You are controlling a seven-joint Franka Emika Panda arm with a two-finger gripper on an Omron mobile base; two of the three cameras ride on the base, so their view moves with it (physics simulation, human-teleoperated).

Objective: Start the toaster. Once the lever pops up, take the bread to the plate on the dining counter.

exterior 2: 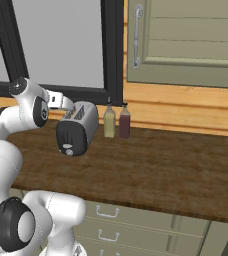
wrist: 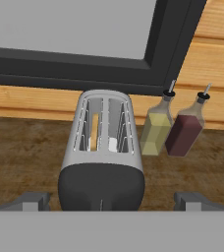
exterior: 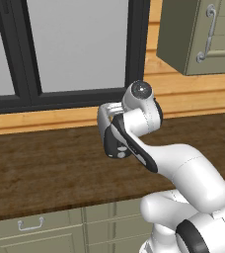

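On the wooden worktop (exterior 2: 161,170) you see the chrome toaster (exterior 2: 78,127) with its black end face. Bread (wrist: 94,132) sits in one slot. Your gripper (wrist: 111,201) is released, fingers wide on both sides of the toaster.

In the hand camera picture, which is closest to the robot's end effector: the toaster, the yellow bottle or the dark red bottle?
1. Toaster, straight ahead, between the end effector's fingertips.
2. Yellow bottle, just right of the toaster.
3. Red bottle, farther right, beside the yellow one.
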